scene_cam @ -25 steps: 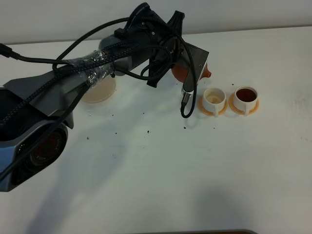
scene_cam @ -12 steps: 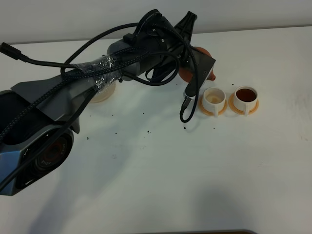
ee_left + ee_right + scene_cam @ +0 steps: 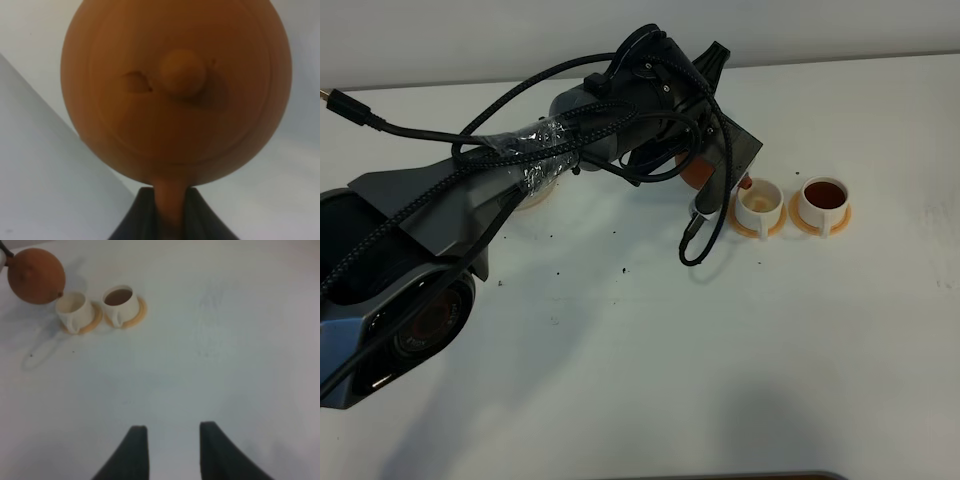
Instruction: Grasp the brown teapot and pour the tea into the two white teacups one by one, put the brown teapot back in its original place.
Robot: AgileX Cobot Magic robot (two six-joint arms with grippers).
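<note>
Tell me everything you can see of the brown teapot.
The brown teapot is a round, smooth, matte orange-brown pot that looks like clay, with a lid bearing a small knob. The fingers of the left gripper are shut on its handle, holding it clear of the table. Its short spout sits at the rim of the teacup showing no dark tea. No stream shows.

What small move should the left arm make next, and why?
Probably tip the round orange-brown clay teapot spout-down a little. The left gripper is shut on its handle and its spout is by the rim of the nearer small white teacup, which looks empty, while the other white teacup already holds dark tea.
</note>
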